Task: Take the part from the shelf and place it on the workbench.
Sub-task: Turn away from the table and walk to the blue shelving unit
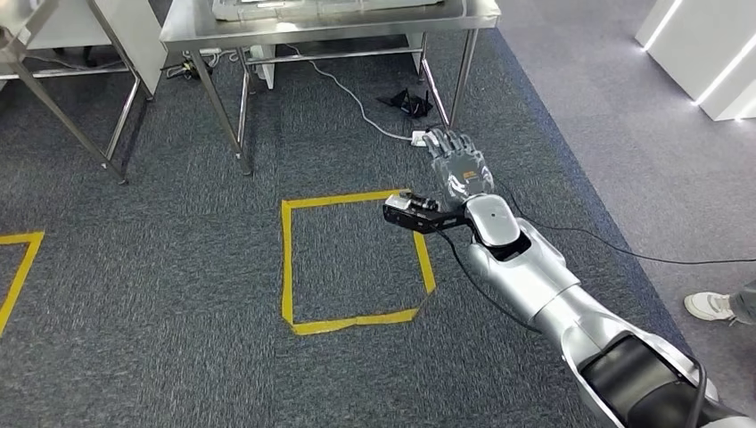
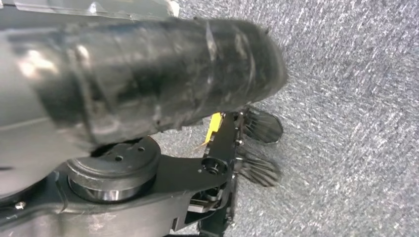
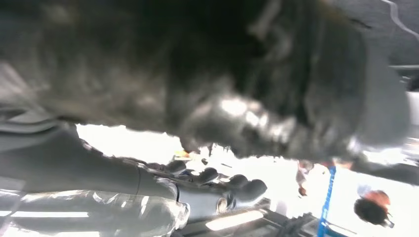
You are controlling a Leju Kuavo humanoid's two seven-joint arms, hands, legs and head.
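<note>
Beneath the right robot hand [image 1: 456, 165] spreads grey carpet [image 1: 178, 294], the largest thing in sight. Beyond its fingertips stands a steel surface [image 1: 330, 31] on thin legs. Just beside the robot hand, toward the robot's left, a square of yellow tape [image 1: 287, 259] is stuck to the carpet. A white cable [image 1: 357, 102] runs over the carpet just ahead of the fingertips, near a small black scrap [image 1: 408, 101].

The right robot hand reaches forward with its fingers stretched out and nothing in them. The left robot hand [image 2: 123, 69] is a dark blur over the carpet in its wrist view, and I cannot tell how its fingers lie.

I cannot tell where the part lies, and neither robot hand can be seen carrying it. As a workshop piece it is probably stiff and not fragile, perhaps smooth and weighty. A full wrap around its thickest section, held level, seems the safest hold.
</note>
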